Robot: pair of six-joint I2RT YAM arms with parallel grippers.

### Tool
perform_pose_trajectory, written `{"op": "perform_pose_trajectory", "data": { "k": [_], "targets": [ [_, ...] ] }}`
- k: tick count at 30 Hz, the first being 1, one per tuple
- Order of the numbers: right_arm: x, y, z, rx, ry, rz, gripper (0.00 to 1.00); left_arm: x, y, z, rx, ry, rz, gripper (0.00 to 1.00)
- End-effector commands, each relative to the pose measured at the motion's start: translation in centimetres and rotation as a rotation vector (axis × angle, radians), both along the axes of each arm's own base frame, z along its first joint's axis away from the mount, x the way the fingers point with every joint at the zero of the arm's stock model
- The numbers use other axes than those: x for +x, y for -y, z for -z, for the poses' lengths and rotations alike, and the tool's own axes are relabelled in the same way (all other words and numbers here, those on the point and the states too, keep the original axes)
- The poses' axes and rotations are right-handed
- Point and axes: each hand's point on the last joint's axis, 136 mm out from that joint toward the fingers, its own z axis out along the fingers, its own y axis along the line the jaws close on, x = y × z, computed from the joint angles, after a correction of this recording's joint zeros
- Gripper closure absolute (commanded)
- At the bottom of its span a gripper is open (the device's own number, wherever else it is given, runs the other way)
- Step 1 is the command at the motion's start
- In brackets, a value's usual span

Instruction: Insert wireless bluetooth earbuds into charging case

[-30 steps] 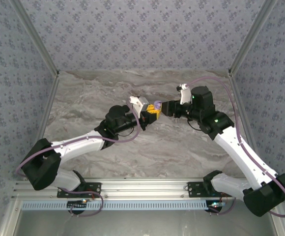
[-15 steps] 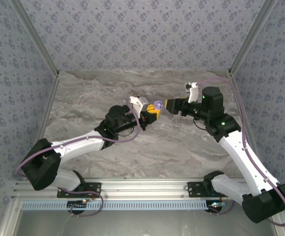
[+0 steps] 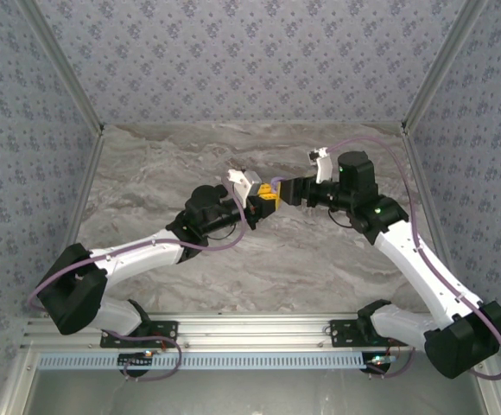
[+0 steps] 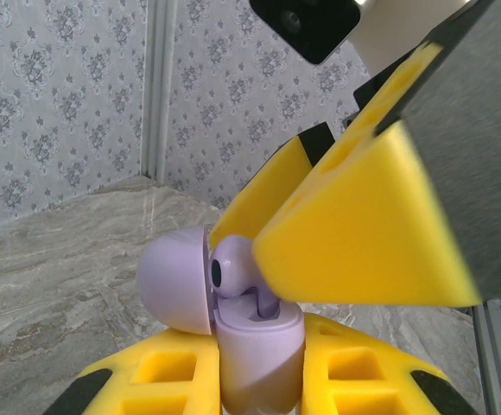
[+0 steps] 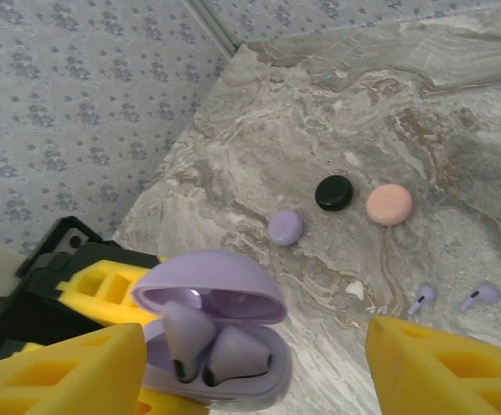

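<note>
My left gripper [image 3: 264, 201] is shut on a lilac charging case [image 4: 259, 354], held upright between its yellow fingers [image 4: 151, 376]. The lid [image 5: 212, 285] stands open. Two lilac earbuds [image 5: 212, 346] sit in the case, and one [image 4: 233, 272] rises higher from its socket. My right gripper [image 3: 287, 190] hovers right over the case. It is open, its yellow fingers [image 5: 60, 372] spread to either side of the case and gripping nothing. Two loose lilac earbuds [image 5: 421, 298] lie on the marble table.
Three small round cases rest on the table [image 3: 173, 164] below: lilac [image 5: 285, 227], black [image 5: 333, 192] and pink [image 5: 389, 205]. Patterned walls [image 3: 250, 60] and metal posts enclose the table on three sides. Both arms meet above the table's middle.
The right gripper drew back to the right half a second ago, then returned close over the case with its jaws wider. The left arm and case stayed put.
</note>
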Motion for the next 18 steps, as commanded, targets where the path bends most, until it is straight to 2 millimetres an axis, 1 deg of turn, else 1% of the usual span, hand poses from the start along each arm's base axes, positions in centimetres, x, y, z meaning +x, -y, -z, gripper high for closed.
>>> {"op": "perform_pose_trajectory", "data": {
  "k": [1, 3, 6, 18],
  "targets": [
    [0.31, 0.63, -0.78, -0.033, 0.033, 0.033, 0.32, -0.83, -0.12, -2.72, -0.060, 0.066, 0.024, 1.00],
    [0.36, 0.87, -0.54, -0.048, 0.028, 0.044, 0.35, -0.81, -0.11, -2.70, -0.059, 0.067, 0.023, 1.00],
    [0.37, 1.16, -0.34, -0.061, 0.024, 0.055, 0.38, -0.78, -0.14, -2.75, -0.059, 0.069, 0.021, 1.00],
    [-0.38, 1.58, -1.32, -0.038, 0.043, 0.037, 0.36, -0.79, -0.21, -2.74, -0.056, 0.073, 0.018, 1.00]
  ]
}}
